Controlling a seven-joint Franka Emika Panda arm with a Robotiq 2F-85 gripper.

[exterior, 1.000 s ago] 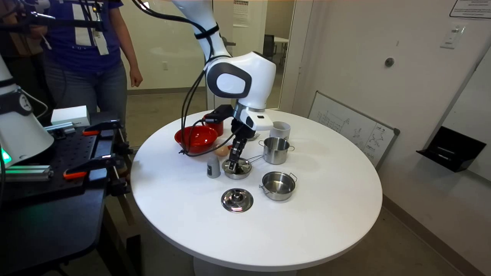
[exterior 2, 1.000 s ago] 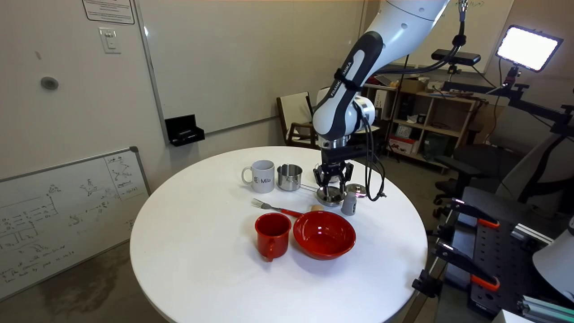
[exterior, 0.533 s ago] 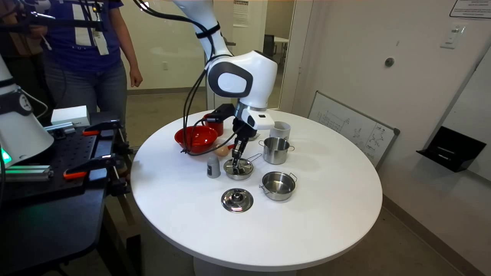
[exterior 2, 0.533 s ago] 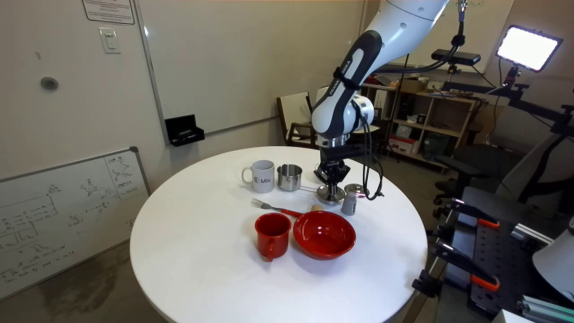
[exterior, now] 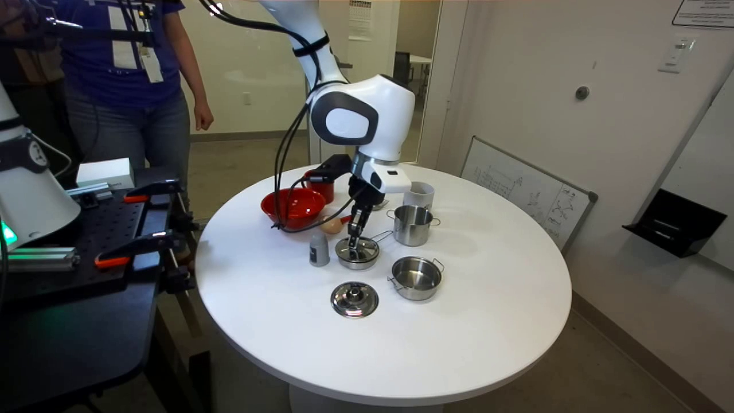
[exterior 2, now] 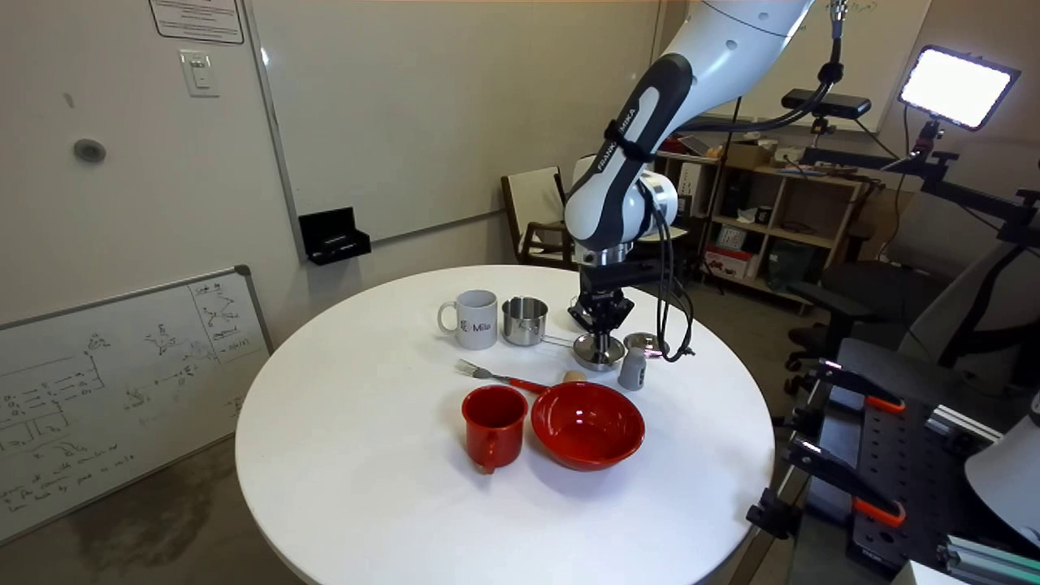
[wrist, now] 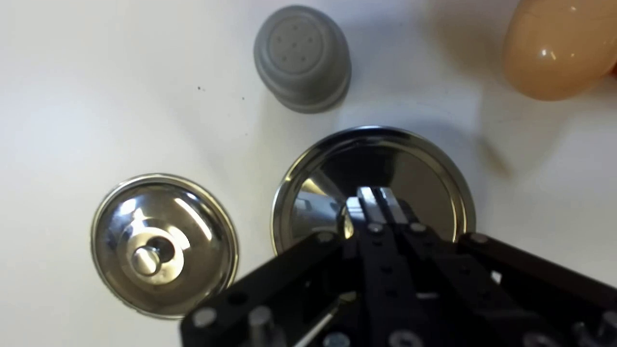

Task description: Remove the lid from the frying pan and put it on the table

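The silvery lid (wrist: 424,173) lies flat on the small frying pan (exterior: 358,265), whose thin wire handle points toward the steel pot. Above the middle of this lid, in the wrist view, my gripper (wrist: 382,193) is shut, its fingertips almost meeting. In both exterior views the gripper (exterior 2: 601,345) reaches straight down to the lid's centre. The fingers cover the place where a knob would be, so I cannot tell whether one is pinched between them. The round white table (exterior: 487,332) carries everything.
A second shiny lid (wrist: 164,246) with a knob lies beside the pan. Close by stand a grey shaker (wrist: 303,58), an egg (wrist: 559,48), a two-handled steel pan (exterior: 417,278) and a steel pot (exterior: 413,225). Further off are a red bowl (exterior 2: 587,422), mugs and a fork (exterior 2: 496,374).
One second ago the fingers were spread over the lid; they have since come together. The gripper, pan and lid have shifted very slightly. The lid still rests on the pan.
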